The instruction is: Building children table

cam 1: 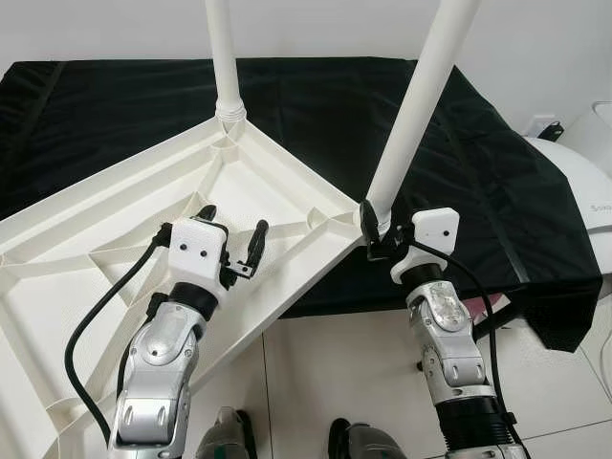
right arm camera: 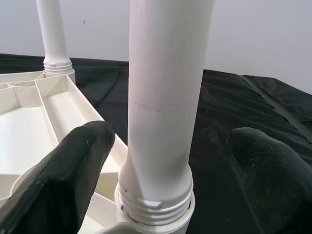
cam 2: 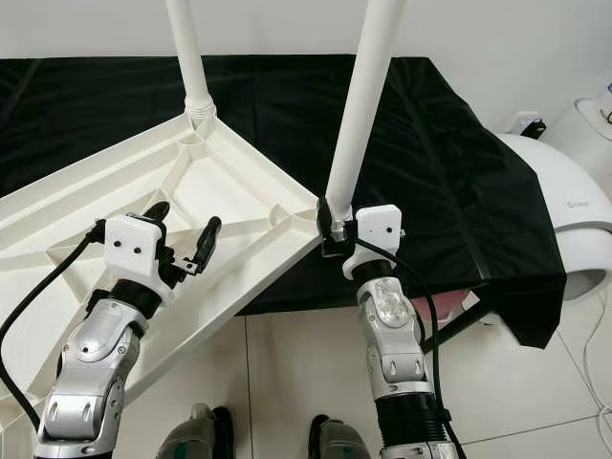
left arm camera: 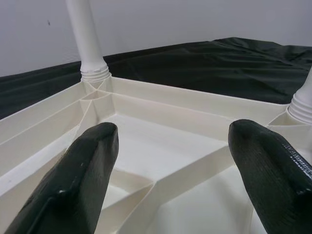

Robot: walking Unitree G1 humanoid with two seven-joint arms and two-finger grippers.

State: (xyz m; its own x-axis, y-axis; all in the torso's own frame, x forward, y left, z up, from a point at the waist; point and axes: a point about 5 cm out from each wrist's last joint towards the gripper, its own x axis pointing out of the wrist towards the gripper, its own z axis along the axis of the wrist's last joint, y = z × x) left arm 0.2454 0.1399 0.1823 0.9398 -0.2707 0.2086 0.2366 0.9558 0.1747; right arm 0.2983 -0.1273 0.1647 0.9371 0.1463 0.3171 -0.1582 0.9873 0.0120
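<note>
A white plastic tabletop (cam 1: 96, 215) lies upside down, ribbed underside up, partly on a black cloth. Two white legs stand screwed into its corners: a far leg (cam 1: 223, 57) and a near right leg (cam 1: 421, 105). My left gripper (cam 1: 234, 222) hovers open over the ribbed underside with nothing between its fingers (left arm camera: 92, 161). My right gripper (cam 1: 381, 228) sits at the base of the near right leg (right arm camera: 161, 97), one finger on each side of it. Its fingers (right arm camera: 83, 161) stand apart from the tube, so it is open around the leg just above the threaded collar.
The black cloth (cam 1: 478, 143) covers a low surface against a white wall. A white rounded appliance (cam 1: 583, 182) stands at the right. Pale tiled floor (cam 1: 335, 363) lies below the tabletop's overhanging corner, with my feet (cam 1: 225, 435) at the bottom.
</note>
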